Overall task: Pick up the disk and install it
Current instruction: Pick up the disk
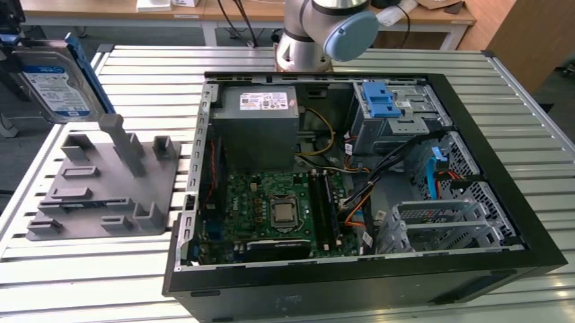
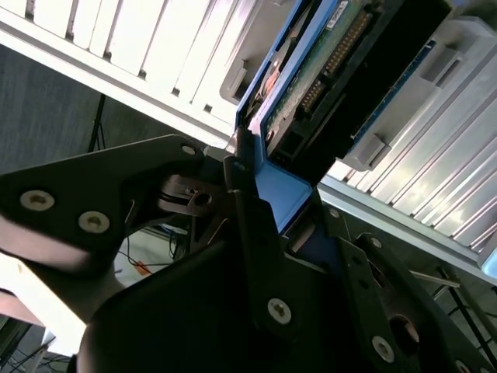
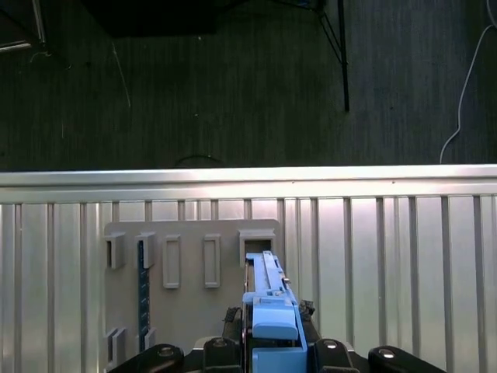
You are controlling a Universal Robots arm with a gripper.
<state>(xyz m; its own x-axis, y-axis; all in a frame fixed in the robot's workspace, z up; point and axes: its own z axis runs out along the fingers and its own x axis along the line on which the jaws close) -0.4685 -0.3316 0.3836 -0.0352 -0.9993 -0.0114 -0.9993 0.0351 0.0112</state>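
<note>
The gripper (image 2: 279, 202) is clamped on the disk (image 1: 56, 79) by its blue frame, holding it on edge. It sits clear above the grey holder (image 1: 90, 202) at the bench (image 1: 134, 67) edge on the exterior view's left, likely to clear the slots. The disk is not yet in the computer case (image 1: 359, 289).

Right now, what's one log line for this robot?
holding: disk | fingers: shut on its blue frame | disk: upright over grey holder | computer case: open, disk not in
</note>
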